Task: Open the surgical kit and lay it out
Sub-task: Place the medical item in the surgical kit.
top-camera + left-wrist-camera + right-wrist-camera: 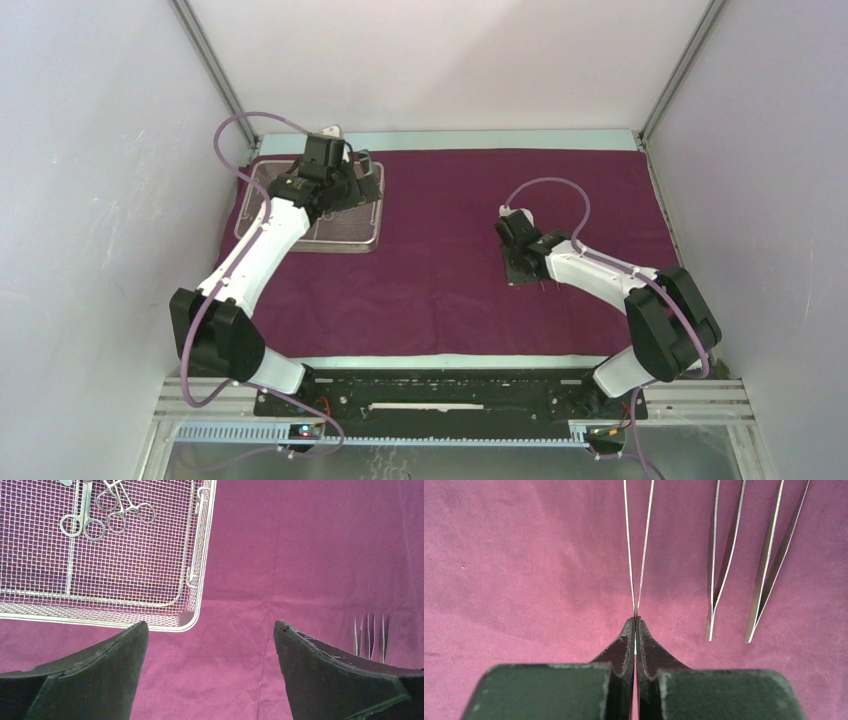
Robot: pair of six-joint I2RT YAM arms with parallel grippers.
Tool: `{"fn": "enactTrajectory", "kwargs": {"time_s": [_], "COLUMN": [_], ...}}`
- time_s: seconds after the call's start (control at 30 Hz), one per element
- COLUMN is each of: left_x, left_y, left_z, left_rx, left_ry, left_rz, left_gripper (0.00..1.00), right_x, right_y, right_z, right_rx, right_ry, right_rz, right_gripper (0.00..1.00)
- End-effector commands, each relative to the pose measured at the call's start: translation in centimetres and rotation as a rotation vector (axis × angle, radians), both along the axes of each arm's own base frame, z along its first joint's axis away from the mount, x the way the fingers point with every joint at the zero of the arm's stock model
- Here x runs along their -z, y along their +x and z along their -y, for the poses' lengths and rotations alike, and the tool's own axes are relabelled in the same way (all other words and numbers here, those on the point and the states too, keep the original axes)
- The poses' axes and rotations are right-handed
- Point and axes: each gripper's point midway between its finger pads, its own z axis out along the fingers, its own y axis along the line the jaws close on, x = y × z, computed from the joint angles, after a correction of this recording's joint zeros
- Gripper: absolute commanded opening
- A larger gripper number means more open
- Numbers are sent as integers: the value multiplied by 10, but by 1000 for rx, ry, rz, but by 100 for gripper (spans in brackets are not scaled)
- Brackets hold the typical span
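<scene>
While the maroon cloth wrap is lying opened flat over the table, the kit is showing as partly laid out. Mesh tray: sitting on the cloth toward the far left, serving as the source bin. Ring-handled instruments, scissors or forceps, are lying crossed at its far end, not yet taken out. Left pincer: hanging wide open and empty above the cloth just beside the tray's near corner, probably readying for a reach into the tray. Right pincer: clamping shut on the held tweezers at the end where their two thin arms meet, the arms fanning away from it. Gripping there is keeping the length of the piece free and pointing the same way as its neighbours. Whether the held piece is touching the cloth cannot be told. First laid pair and second laid pair: resting on the cloth just beside the held one, roughly parallel and apart from each other, forming a row well apart from the tray. Judged purpose of the row: keeping each instrument separate and readable at a glance, with the held piece seemingly taking the next slot.
</scene>
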Motion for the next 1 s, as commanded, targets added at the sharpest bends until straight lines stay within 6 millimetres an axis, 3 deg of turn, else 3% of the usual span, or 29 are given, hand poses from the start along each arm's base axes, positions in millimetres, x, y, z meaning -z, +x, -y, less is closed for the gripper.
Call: {"fn": "enactTrajectory", "kwargs": {"time_s": [0.0, 0.97], "left_x": [-11, -4], "left_y": [2, 2], "left_z": [-2, 0], "left_rx": [8, 16], "left_ry": [13, 14], "left_rz": [56, 38], "left_gripper": [100, 100], "right_x": [-6, 3], "right_y": [9, 12], "right_z": [-3, 23], "right_rx": [10, 76], "right_ry": [51, 49], "right_rz": [33, -41], "right_gripper": [0, 0]}}
